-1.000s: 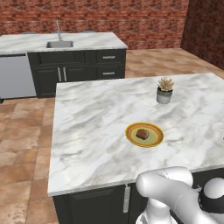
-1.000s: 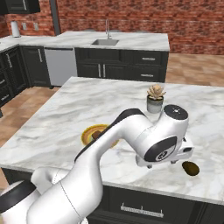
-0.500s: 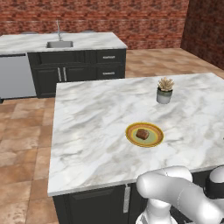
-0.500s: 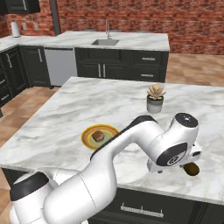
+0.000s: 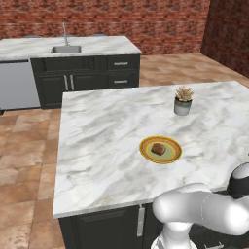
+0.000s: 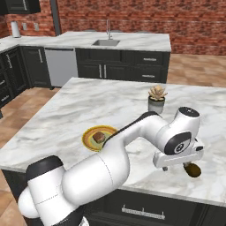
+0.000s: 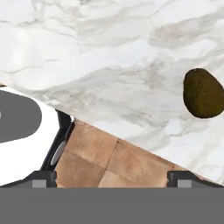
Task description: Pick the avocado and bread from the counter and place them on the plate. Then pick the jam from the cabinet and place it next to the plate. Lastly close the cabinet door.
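The claw (image 6: 182,167) has shifted only slightly over the last second near the worktop's (image 6: 88,106) near right edge, and still hangs just short of the avocado (image 6: 192,170), its jaws spread wide and holding nothing. In the hand view the avocado (image 7: 203,92) lies off to one side, not yet between the tips, so some sideways centring is probably needed before closing. Farther from that edge, the bread (image 6: 98,137) already rests on the plate (image 6: 86,137). Beyond the plate stands a potted plant (image 6: 156,99). The avocado looks like the step in hand.
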